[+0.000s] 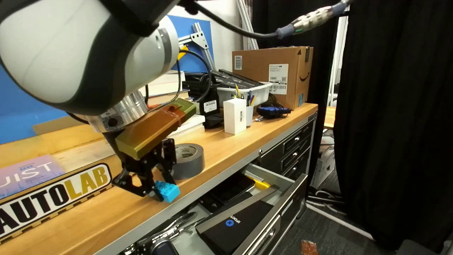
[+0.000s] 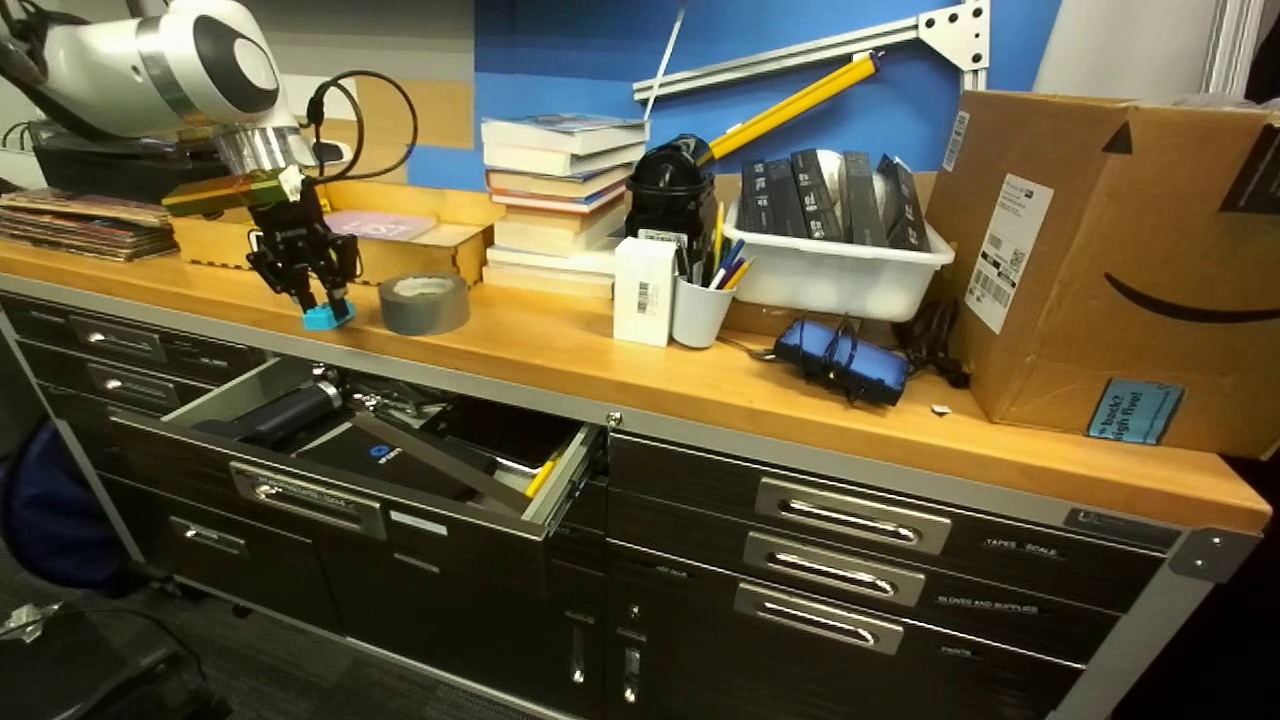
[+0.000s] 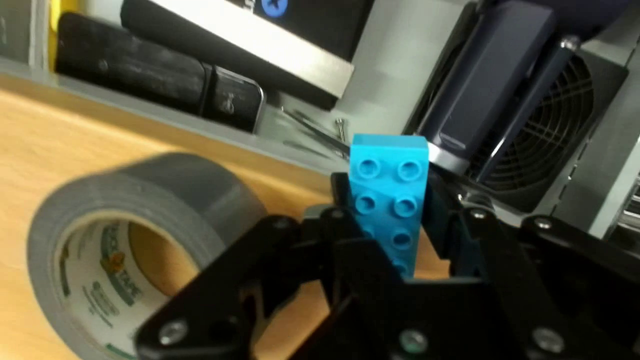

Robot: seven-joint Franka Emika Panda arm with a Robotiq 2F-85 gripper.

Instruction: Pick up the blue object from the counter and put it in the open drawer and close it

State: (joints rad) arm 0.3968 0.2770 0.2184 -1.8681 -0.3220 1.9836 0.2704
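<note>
A light-blue toy brick (image 1: 169,192) shows in both exterior views (image 2: 325,318) and in the wrist view (image 3: 389,195), studs toward the camera. My gripper (image 1: 162,185) is shut on it, with a finger against each long side in the wrist view (image 3: 387,200). The brick is at the front edge of the wooden counter (image 1: 223,150); I cannot tell whether it touches the surface. The open drawer (image 1: 295,196) is below and in front of the gripper, pulled out in both exterior views (image 2: 460,555). Part of the brick is hidden behind the fingers.
A grey tape roll (image 1: 191,166) stands close beside the gripper. The drawer holds a black box (image 1: 244,221), a metal ruler (image 2: 430,455) and dark tools. A white box (image 1: 235,116), a pen cup (image 2: 700,310) and a blue cabled device (image 2: 845,362) stand along the counter.
</note>
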